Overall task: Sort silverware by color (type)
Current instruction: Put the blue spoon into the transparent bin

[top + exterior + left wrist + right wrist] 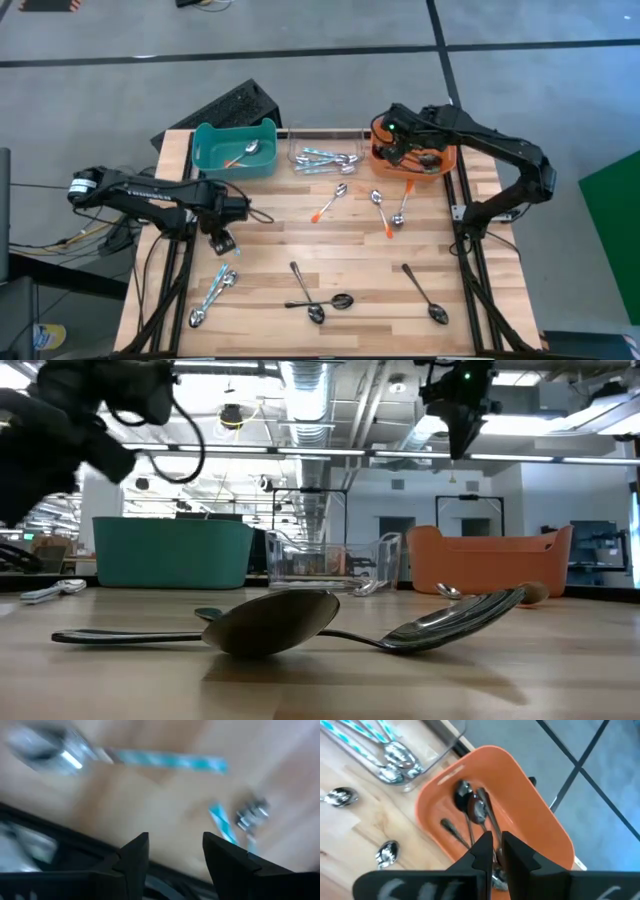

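On the desk (330,250), nearest the front edge, dark-handled spoons (320,295) lie loose beside a teal-handled pair (212,292). Just behind that pair the left pincer (222,243) hangs released, holding nothing; to grip cleanly it should straddle one teal handle, not two. Farther back, orange-handled spoons (385,215) wait mid-desk. The right pincer (400,152) is nearly clenched over the orange bin (535,805), where dark spoons (472,810) lie; whether it grips one I cannot tell. No writing is legible.

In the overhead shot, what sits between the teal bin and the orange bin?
In the high view, a clear bin holding teal-handled spoons stands between the teal bin and the orange bin.
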Robot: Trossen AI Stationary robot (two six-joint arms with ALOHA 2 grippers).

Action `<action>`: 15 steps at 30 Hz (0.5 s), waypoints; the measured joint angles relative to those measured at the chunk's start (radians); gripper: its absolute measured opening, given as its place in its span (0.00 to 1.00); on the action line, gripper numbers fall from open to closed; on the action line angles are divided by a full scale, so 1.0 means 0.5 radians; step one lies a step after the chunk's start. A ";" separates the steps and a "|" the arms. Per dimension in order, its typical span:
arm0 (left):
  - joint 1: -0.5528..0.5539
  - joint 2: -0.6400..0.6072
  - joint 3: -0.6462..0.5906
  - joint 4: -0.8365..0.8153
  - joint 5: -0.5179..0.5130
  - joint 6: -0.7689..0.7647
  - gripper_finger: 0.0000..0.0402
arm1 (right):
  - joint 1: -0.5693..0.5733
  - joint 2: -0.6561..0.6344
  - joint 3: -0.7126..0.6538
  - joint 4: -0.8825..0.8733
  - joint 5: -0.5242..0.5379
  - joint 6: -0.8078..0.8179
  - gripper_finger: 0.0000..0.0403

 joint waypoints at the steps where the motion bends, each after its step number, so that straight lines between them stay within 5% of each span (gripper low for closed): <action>1: -0.034 0.000 -0.017 0.005 0.089 -0.069 0.44 | 0.012 0.001 0.000 -0.007 0.000 -0.001 0.15; 15: -0.811 -0.042 0.039 0.567 -0.102 -1.176 0.47 | 0.015 0.094 -0.001 -0.135 0.003 -0.159 0.15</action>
